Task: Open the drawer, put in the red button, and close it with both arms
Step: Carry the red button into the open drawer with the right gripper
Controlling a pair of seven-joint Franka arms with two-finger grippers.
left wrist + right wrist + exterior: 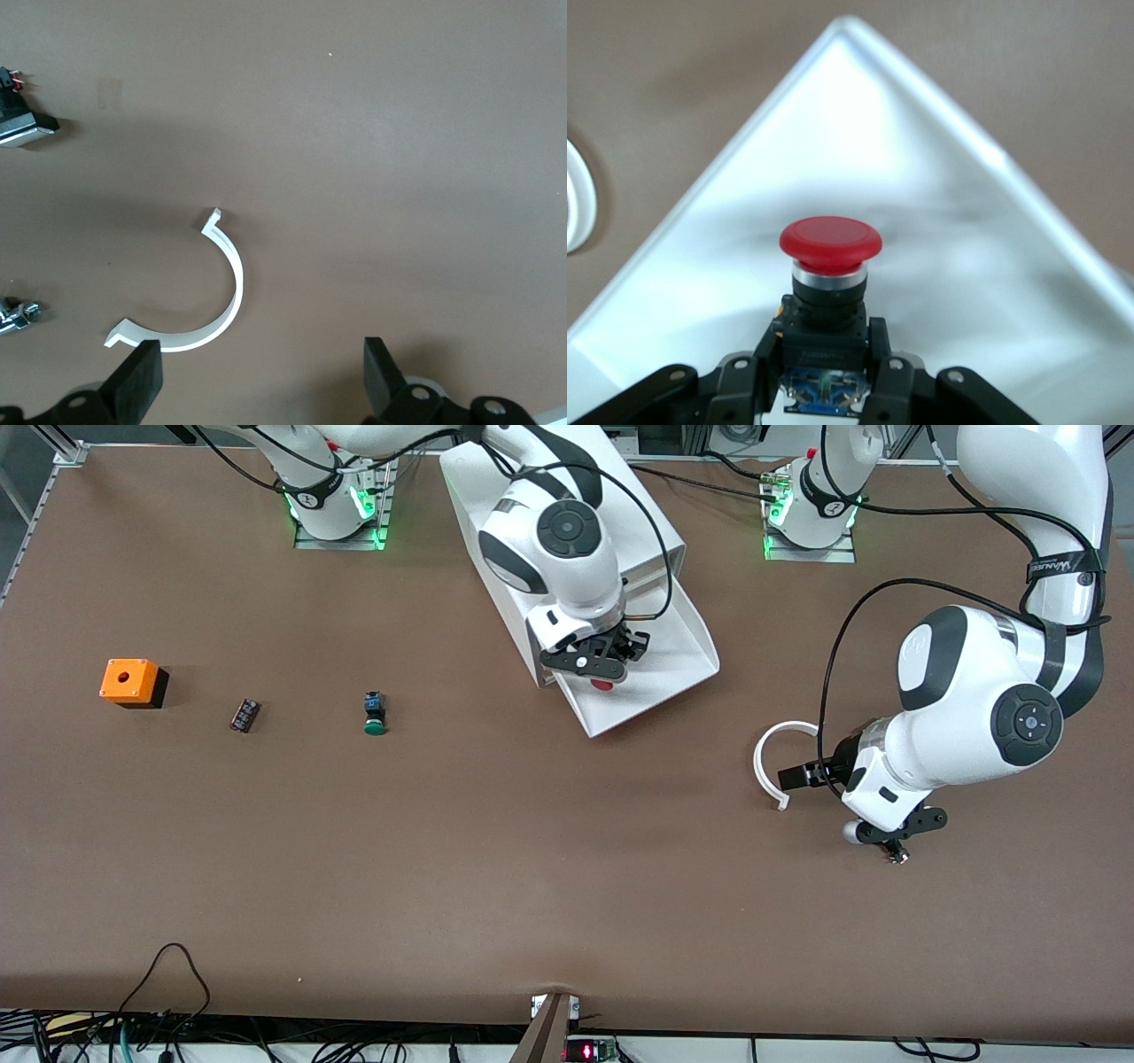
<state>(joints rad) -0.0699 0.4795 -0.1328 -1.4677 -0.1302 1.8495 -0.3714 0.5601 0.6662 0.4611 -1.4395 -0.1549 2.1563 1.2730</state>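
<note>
Right gripper: jaws clamped on the black body of the red button, red cap pointing out from the fingertips; it hangs over the open drawer.
Red button: held in the air above the drawer's white floor, not resting on it.
Drawer: pulled out of the white cabinet, its open tray toward the front camera, at about 5 o'clock from the cabinet.
Left gripper: jaws spread wide, holding nothing, high over the bare table at the left arm's end; this arm waits.
White curved clip: lies flat on the table just beside the left gripper.
Green button: on the table toward the right arm's end.
Small black part: at 9 o'clock from the green button in the front view.
Orange box: farther along at 9 o'clock again.
</note>
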